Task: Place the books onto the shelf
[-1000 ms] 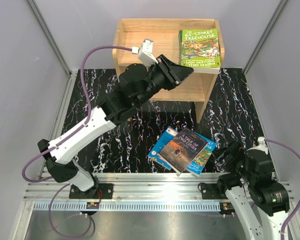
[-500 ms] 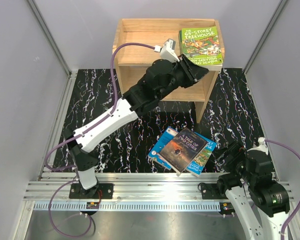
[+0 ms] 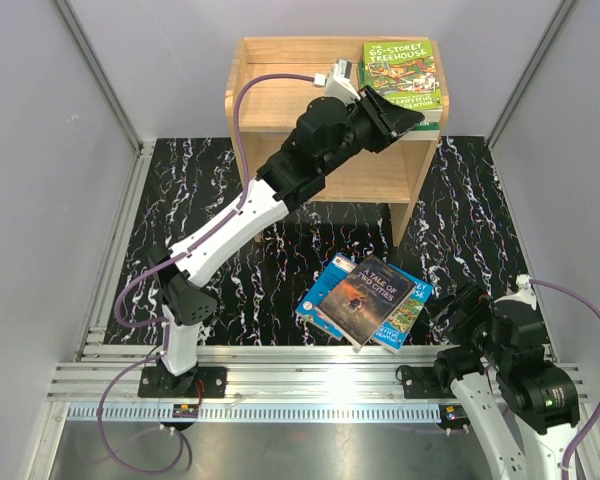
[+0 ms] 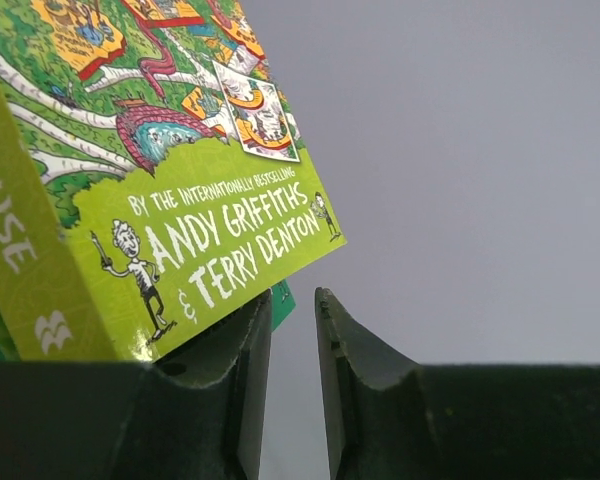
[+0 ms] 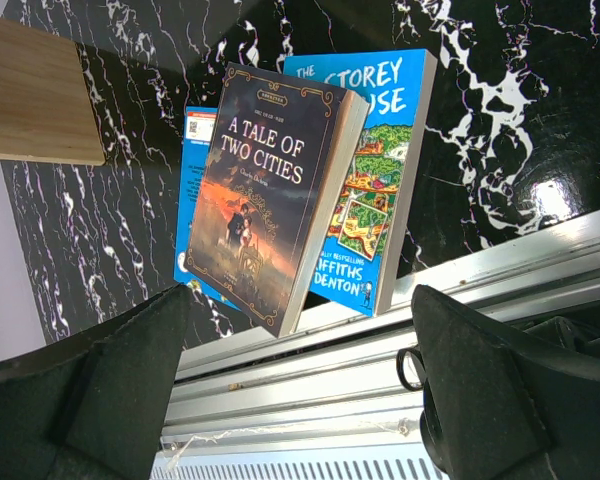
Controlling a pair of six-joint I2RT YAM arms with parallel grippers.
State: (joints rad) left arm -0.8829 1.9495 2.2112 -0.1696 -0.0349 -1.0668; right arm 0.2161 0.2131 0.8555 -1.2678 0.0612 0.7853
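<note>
green treehouse book (image 3: 400, 68) lies on the shelf (image 3: 280, 92) top at its right rear corner, just by the left gripper (image 4: 292, 300), its jaws nearly closed on nothing; push squarely so it stays on.

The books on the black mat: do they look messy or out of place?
Yes. A Tale of Two Cities lies crooked on two blue books, the three fanned at different angles on the mat, not on the shelf. Only two green books lie up there.
</note>
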